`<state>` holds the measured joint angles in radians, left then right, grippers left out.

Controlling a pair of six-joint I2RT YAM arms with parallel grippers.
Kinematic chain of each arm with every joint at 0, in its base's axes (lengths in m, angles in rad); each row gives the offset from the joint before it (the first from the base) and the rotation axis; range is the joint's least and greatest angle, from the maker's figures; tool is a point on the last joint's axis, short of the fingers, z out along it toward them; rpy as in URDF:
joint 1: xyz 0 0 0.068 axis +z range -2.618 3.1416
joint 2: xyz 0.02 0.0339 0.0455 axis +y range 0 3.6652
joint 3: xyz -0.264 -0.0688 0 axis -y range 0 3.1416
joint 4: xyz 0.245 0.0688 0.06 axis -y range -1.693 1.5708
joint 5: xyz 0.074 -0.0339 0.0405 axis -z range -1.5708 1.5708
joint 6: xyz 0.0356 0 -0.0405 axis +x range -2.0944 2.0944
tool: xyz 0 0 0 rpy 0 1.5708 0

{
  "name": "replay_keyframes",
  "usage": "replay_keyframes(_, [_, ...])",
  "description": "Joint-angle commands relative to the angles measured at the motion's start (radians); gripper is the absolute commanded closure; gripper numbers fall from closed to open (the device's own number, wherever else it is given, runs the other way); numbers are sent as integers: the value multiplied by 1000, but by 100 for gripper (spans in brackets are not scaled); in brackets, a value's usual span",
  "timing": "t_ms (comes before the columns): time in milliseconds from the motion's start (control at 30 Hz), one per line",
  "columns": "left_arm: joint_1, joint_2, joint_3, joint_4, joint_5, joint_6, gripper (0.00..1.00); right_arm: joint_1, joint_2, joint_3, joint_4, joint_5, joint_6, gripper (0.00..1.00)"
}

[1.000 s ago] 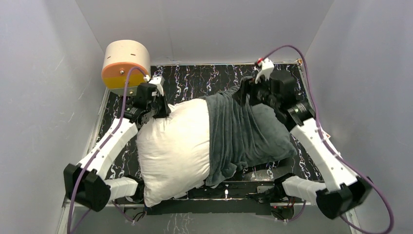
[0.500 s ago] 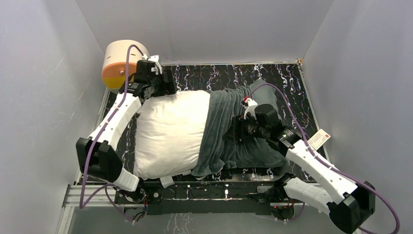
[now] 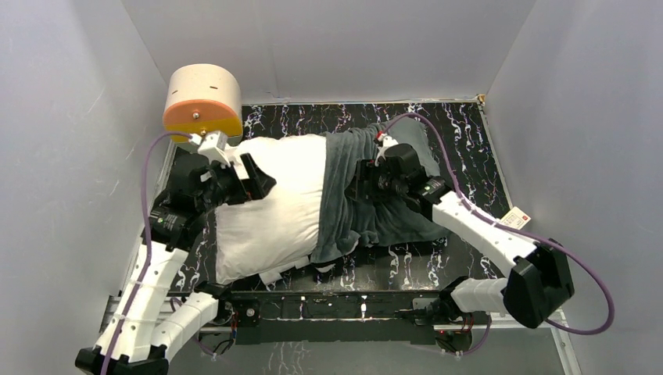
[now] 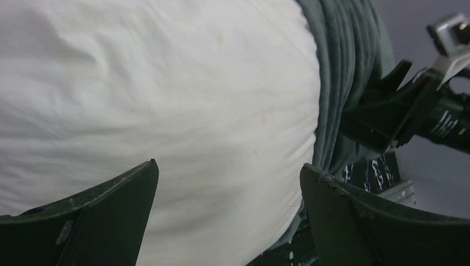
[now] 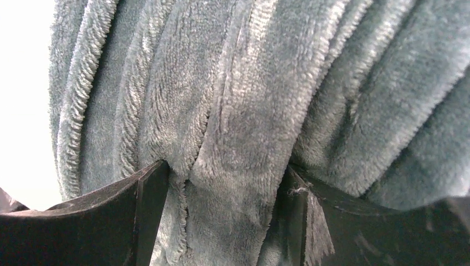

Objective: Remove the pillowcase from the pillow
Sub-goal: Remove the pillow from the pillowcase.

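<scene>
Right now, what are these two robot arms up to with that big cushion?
They are pulling a grey pillowcase off a white pillow. The right claw grips a thick fold of the pillowcase near its middle. The left claw stands open at the pillow's bare end, holding nothing. The cover is about halfway off: the left half of the pillow is bare, the rest is inside.

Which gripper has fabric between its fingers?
The right gripper: a fold of the grey-green pillowcase sits between its fingers. The left gripper stands open, facing the bare pillow.
</scene>
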<state>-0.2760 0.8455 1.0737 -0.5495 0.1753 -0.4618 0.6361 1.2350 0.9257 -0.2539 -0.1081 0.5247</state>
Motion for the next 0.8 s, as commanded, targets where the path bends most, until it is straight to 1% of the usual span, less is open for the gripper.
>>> replay_keyframes(0, [-63,40,-127,-22,104,-67,2,-11,101,94,-1,114,-75,20])
replay_keyframes(67, [-123,93,-163,2,74,-65,2,-11,105,122,-26,72,-85,20])
replay_keyframes(100, [-156,124,-172,8,31,-69,2,-12,91,126,-35,57,-86,20])
replay_keyframes(200, [-241,190,-196,8,-176,-111,7,-11,4,110,-73,49,-67,19])
replay_keyframes(233, [-250,202,-211,9,-232,-131,12,-11,-39,91,-81,54,-57,19])
replay_keyframes(267, [-254,210,-230,14,-264,-150,22,-11,-91,68,-92,68,-40,19])
replay_keyframes(300, [-255,212,-251,25,-279,-159,33,-10,-146,34,-103,81,-16,19])
replay_keyframes(333, [-254,213,-272,31,-287,-162,40,-11,-203,-3,-113,82,12,18])
replay_keyframes(467, [-256,214,-316,40,-300,-167,50,-12,-453,-207,-90,-30,152,18])
replay_keyframes(567, [-257,224,-322,49,-293,-165,58,-11,-596,-373,-67,-96,249,18])
replay_keyframes(633, [-257,232,-324,53,-285,-160,62,-11,-652,-471,-17,-127,310,19])
replay_keyframes(733, [-257,236,-327,57,-271,-150,74,-12,-653,-546,54,-141,375,19])
replay_keyframes(767, [-256,235,-325,56,-264,-146,81,-11,-641,-557,74,-129,385,19])
